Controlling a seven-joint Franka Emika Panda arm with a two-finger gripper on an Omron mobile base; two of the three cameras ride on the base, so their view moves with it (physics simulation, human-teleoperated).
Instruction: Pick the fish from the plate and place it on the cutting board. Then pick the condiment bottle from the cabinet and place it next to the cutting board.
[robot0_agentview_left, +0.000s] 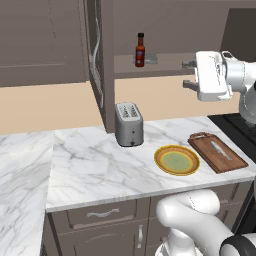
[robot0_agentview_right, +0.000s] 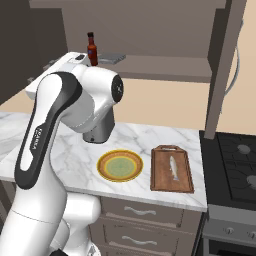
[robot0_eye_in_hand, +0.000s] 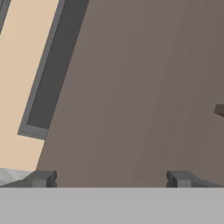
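The small silvery fish (robot0_agentview_left: 218, 148) lies on the dark wooden cutting board (robot0_agentview_left: 225, 160) at the counter's right end, also seen as the fish (robot0_agentview_right: 173, 167) on the board (robot0_agentview_right: 162, 180). The yellow-rimmed plate (robot0_agentview_left: 176, 160) beside it holds nothing. The dark red condiment bottle (robot0_agentview_left: 140, 50) stands upright on the open cabinet's shelf (robot0_agentview_left: 165, 69). My gripper (robot0_agentview_left: 188, 74) is open at shelf height, to the right of the bottle and apart from it, fingers pointing left. In the hand view the gripper (robot0_eye_in_hand: 111, 179) faces a brown cabinet panel with nothing between the fingertips.
A silver toaster (robot0_agentview_left: 129, 123) stands on the marble counter (robot0_agentview_left: 95, 160) below the shelf. The cabinet door (robot0_agentview_left: 97, 60) hangs open left of the bottle. A flat grey object (robot0_agentview_left: 151, 59) lies just behind the bottle. A black stove (robot0_agentview_right: 235, 155) borders the board.
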